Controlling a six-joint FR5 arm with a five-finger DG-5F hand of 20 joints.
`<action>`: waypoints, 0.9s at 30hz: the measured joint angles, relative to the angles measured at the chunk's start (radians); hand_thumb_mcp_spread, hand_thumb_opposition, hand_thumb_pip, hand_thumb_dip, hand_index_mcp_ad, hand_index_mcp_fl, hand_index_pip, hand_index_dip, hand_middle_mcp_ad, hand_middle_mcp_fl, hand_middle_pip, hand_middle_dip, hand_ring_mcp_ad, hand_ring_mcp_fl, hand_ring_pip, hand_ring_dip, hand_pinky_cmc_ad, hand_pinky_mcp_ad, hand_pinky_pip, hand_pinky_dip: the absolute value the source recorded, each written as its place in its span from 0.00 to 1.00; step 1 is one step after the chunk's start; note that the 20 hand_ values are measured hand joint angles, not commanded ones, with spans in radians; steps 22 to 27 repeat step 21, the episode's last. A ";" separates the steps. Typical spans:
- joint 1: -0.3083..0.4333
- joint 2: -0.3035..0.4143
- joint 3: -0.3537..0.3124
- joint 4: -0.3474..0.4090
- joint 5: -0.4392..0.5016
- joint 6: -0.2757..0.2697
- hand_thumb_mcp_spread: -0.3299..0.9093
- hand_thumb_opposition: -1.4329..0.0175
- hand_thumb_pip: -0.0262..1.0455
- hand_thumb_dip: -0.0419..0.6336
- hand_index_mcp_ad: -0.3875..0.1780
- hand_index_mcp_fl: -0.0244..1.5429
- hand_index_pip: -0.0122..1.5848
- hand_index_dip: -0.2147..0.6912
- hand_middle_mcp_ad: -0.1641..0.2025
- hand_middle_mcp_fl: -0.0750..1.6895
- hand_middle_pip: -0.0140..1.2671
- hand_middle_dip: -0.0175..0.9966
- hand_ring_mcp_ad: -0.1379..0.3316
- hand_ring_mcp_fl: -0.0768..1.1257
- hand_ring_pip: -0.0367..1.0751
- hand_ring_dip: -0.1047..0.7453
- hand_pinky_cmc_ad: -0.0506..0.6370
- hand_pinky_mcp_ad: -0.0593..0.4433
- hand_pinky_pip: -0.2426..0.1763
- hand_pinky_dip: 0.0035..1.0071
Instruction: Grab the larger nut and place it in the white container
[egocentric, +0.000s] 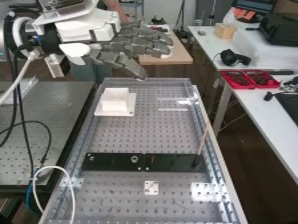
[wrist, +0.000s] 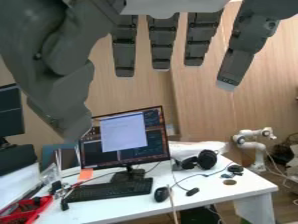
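White and boxy, the container stands beyond the flat black bar; higher hangs the grey hand, straight fingers spread. The wrist view adds a rectangular monitor.

The Fairino FR5 arm enters the high view at about ten o'clock, its wrist end joined to the DG-5F hand. The hand's white housing lies toward eleven o'clock, and the dark grey fingers extend roughly toward three to four o'clock — open and relaxed. In the wrist view the fingers hang nearly straight, spaced apart, while the thumb stands clear of them, slightly bent.
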 joint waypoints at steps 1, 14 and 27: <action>-0.001 -0.002 0.004 -0.005 -0.004 0.002 0.40 0.40 0.74 0.41 0.48 0.02 0.38 0.07 0.63 0.06 0.11 0.25 0.60 0.06 0.16 0.27 0.57 0.73 0.33 0.79; 0.010 -0.025 0.044 -0.105 0.044 -0.017 0.40 0.40 0.73 0.42 0.50 0.03 0.30 0.11 0.63 0.06 0.11 0.25 0.59 0.07 0.14 0.28 0.58 0.73 0.33 0.78; 0.019 -0.027 0.050 -0.128 0.039 -0.032 0.40 0.40 0.71 0.41 0.50 0.03 0.24 0.14 0.63 0.06 0.11 0.27 0.60 0.07 0.13 0.30 0.61 0.73 0.32 0.75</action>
